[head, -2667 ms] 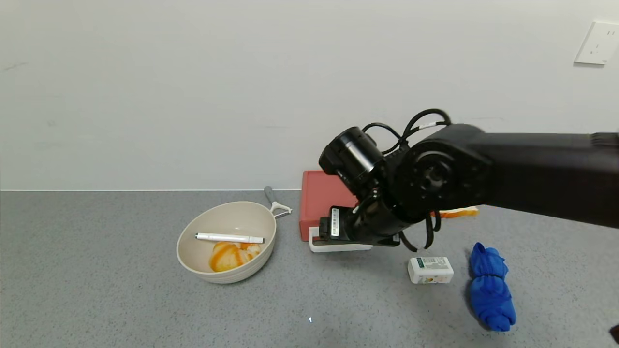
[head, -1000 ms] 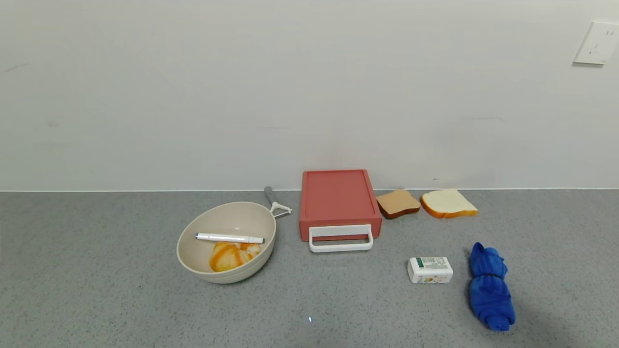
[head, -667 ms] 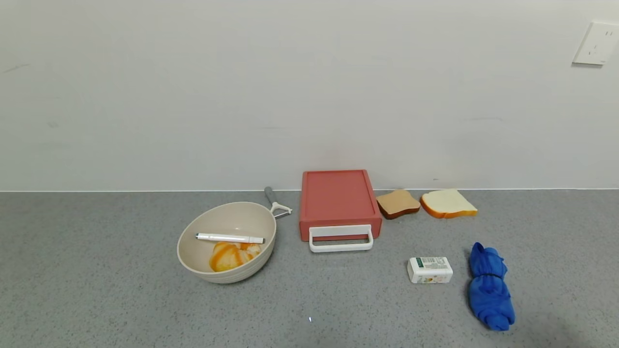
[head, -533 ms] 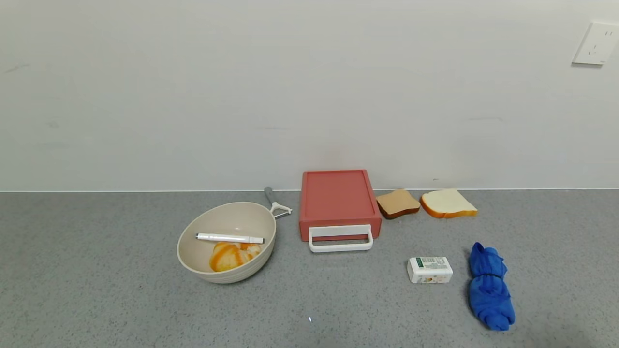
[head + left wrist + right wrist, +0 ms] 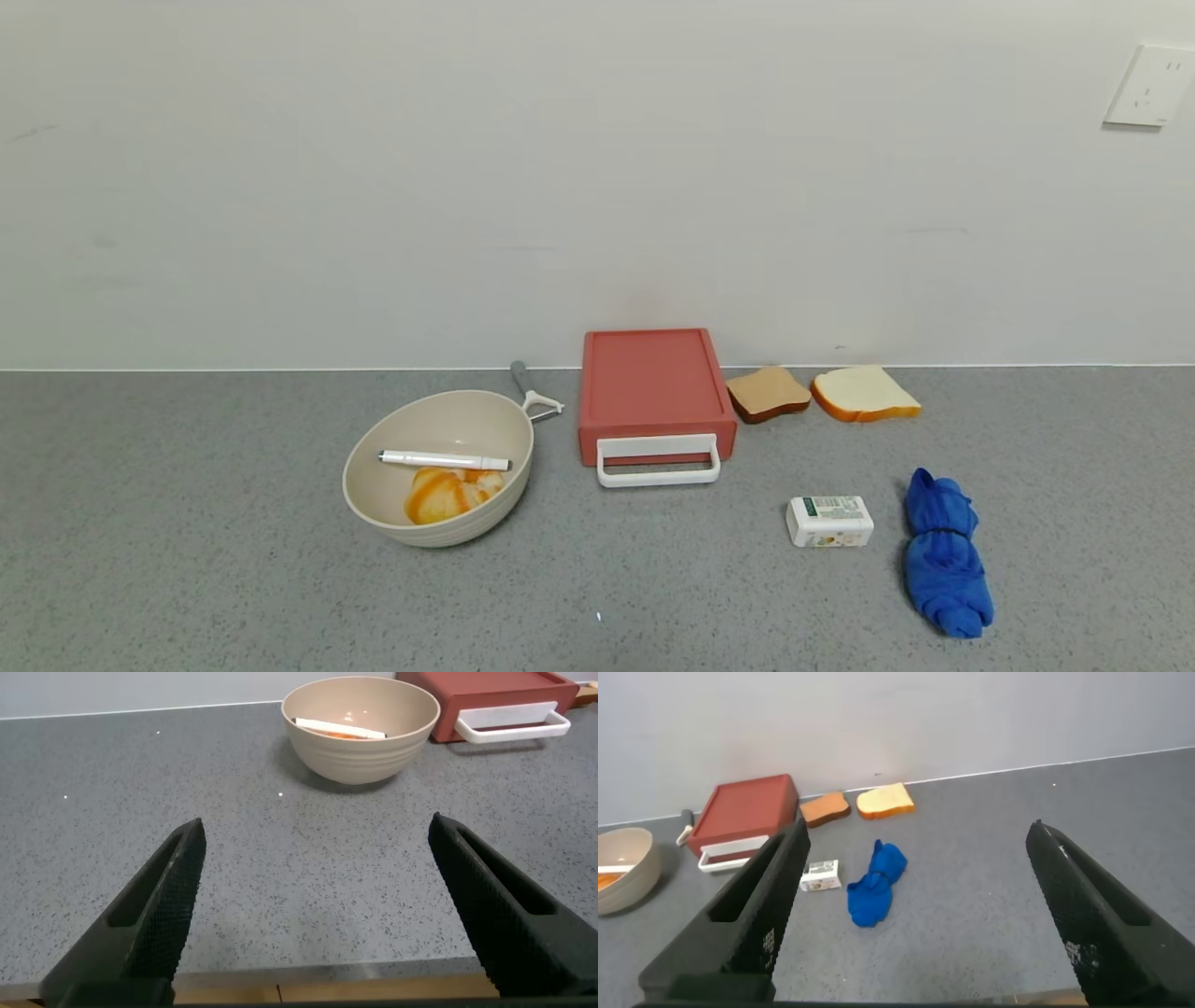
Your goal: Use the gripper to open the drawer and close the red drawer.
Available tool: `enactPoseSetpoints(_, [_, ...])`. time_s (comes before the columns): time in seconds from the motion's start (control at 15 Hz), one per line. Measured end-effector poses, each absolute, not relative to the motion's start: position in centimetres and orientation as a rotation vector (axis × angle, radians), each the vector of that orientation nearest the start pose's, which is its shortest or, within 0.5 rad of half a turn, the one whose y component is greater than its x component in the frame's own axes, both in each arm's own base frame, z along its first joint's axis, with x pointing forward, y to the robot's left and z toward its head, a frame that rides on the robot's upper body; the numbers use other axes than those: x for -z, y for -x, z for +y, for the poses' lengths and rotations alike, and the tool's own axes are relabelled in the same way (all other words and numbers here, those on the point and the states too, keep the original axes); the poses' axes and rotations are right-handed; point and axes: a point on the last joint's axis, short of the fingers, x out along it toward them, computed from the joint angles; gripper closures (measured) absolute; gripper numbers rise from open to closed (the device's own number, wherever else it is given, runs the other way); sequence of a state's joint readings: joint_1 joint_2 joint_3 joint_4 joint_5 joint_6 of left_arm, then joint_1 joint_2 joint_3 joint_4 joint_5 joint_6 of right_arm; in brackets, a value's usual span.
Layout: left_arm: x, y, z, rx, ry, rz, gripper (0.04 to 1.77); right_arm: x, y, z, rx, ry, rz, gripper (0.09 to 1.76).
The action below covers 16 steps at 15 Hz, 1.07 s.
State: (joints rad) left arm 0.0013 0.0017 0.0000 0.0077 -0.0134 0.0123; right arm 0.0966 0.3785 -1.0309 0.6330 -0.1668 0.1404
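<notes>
From the head we look forward and down at the grey tabletop (image 5: pixel 187 560) and the white wall behind it. Our left wrist camera sits low near the tabletop's front edge, facing the bowl (image 5: pixel 361 726) and red drawer (image 5: pixel 486 693) between its spread pincer (image 5: pixel 327 905) fingers. Our right wrist camera looks from higher and farther back over the drawer (image 5: pixel 747 812), bread slices (image 5: pixel 854 805) and blue cloth (image 5: pixel 875 885), and all three views share the drawer.

We hold the left gripper (image 5: pixel 313 905) back at the counter's (image 5: pixel 187 560) near edge; the bowl (image 5: pixel 361 728) lies ahead of it, the drawer (image 5: pixel 495 695) beyond to the right. Ahead of our right gripper (image 5: pixel 915 910) lies the cloth (image 5: pixel 875 883), the small box (image 5: pixel 819 875) just left of it, bread slices (image 5: pixel 885 801) farther behind.
</notes>
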Motion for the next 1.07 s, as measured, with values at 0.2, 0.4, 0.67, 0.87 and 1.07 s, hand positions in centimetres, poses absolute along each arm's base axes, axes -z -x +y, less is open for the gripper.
enactPoseSetpoints(0.2, [-7.5, 2.3, 0.0, 0.013, -0.012, 0.009, 0.09, -25.1, 9.6, -0.3, 0.019, -0.141, -0.033, 0.14])
enactPoseSetpoints(0.4, [-7.5, 2.3, 0.0, 0.013, -0.012, 0.009, 0.09, -21.3, 10.1, 0.1, -0.033, -0.104, -0.024, 0.14])
enactPoseSetpoints(0.67, [-7.5, 2.3, 0.0, 0.012, -0.012, 0.009, 0.09, -16.4, 8.0, 0.1, -0.031, -0.012, -0.032, 0.14])
enactPoseSetpoints(0.87, [-7.5, 2.3, 0.0, 0.013, -0.012, 0.009, 0.09, -13.5, 5.4, 0.0, 0.006, -0.003, -0.082, 0.14])
enactPoseSetpoints(1.07, [-7.5, 2.3, 0.0, 0.013, -0.012, 0.009, 0.09, -10.3, 3.5, 0.0, 0.023, -0.004, -0.041, 0.14])
